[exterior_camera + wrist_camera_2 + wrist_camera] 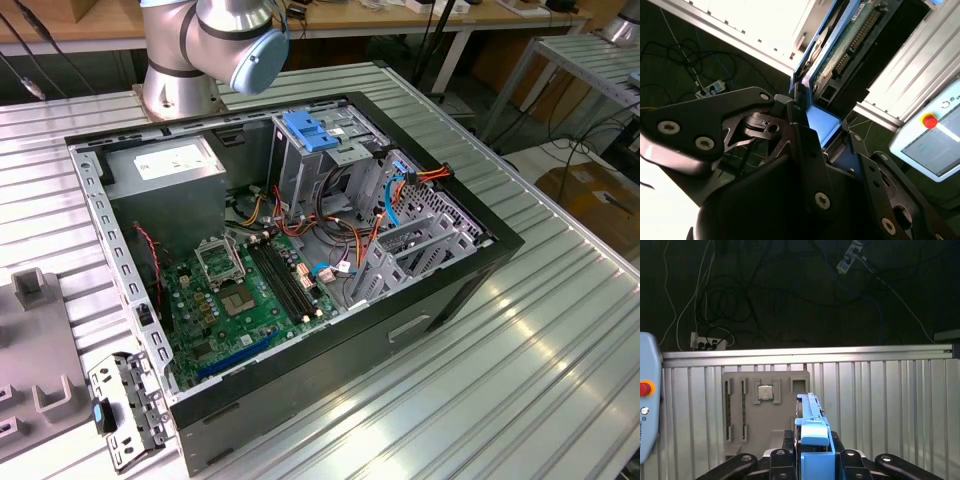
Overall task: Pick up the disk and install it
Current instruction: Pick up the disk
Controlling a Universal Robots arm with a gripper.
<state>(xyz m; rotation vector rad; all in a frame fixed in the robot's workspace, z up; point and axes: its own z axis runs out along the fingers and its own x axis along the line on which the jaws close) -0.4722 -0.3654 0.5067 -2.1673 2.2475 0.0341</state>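
In both wrist views my gripper (812, 452) is shut on the disk. The first wrist view has the disk (811, 415) edge-on, a thin slab in a blue plastic carrier rising between the black fingers (847, 460). In the second wrist view the disk (850, 45) shows its green circuit-board underside, with the blue rail (822, 125) clamped in my gripper (815, 132). The disk hangs in the air above a ribbed metal table (880, 400). In the exterior view the open computer case (480, 270) lies on its side, with a metal drive cage (300, 150) at its far end.
A grey fixture plate (765, 410) carrying a small square chip (765, 392) lies on the ribbed table below the gripper. A pendant with a red button (929, 121) sits nearby. The arm's base (175, 75) stands behind the case. A blue plastic piece (312, 132) tops the drive cage.
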